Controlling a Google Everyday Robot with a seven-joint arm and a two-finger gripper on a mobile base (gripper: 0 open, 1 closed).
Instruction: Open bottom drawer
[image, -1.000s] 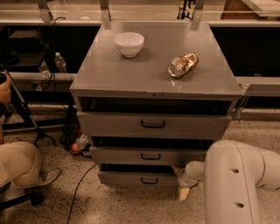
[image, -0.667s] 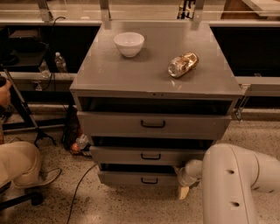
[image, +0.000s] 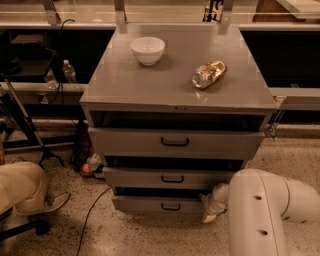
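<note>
Jaws: can't tell whether open or closed, nor whether they touch anything; gripper (image: 211, 206) sits low at the right end of the bottom drawer (image: 145, 204), just beside its front; drawer is lowest in the cabinet (image: 125, 137); its black handle (image: 170, 206) is left of the gripper, apart from it.

The single camera looks down at the cabinet (image: 150, 87) front from nearby, the gripper (image: 210, 208) at lower right.
</note>
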